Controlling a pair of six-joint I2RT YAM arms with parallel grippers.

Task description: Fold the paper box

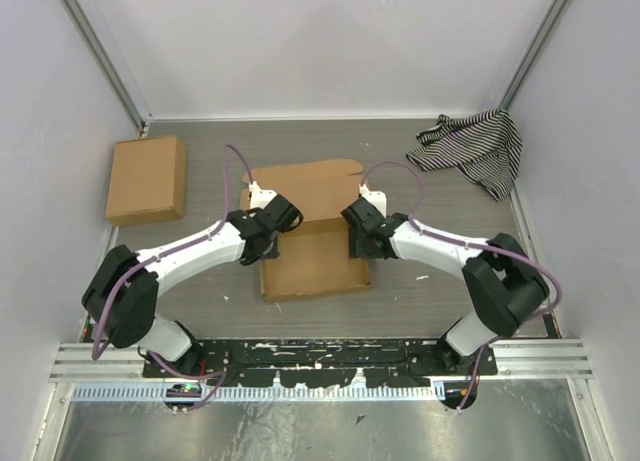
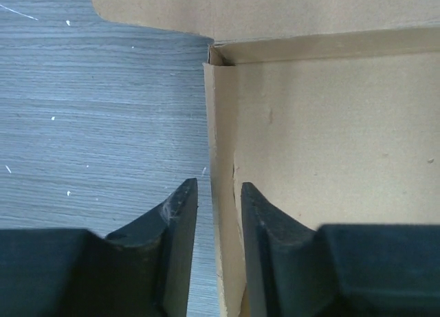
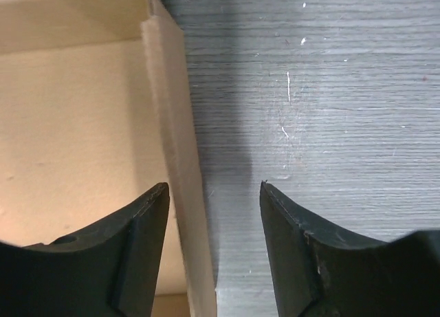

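We are recording a grey wood-grain table [image 1: 420, 311] that is filling the middle of the top view. The left arm [image 1: 190, 251] and the right arm [image 1: 440, 249] are reaching in from the lower corners toward the frame's centre.

The paper box [image 1: 315, 266] is lying at the centre of that view as an open tray. Its lid flap [image 1: 300, 186] is lying flat on the table toward the upper edge. Every face we are seeing is plain brown.

A closed cardboard box [image 1: 147, 179] is sitting at the upper left, well apart from the tray. A striped cloth [image 1: 472, 148] is lying crumpled in the upper right corner.

The left gripper [image 2: 218, 190] is straddling the tray's left wall [image 2: 221, 124], one finger outside and one inside. Its jaws are standing slightly spread, and bare table is showing between the outer finger and the card.

The right gripper [image 3: 214, 186] is straddling the right wall [image 3: 172, 111] the same way. Its jaws are standing spread wider, with the outer finger [image 3: 289, 248] well clear of the card.
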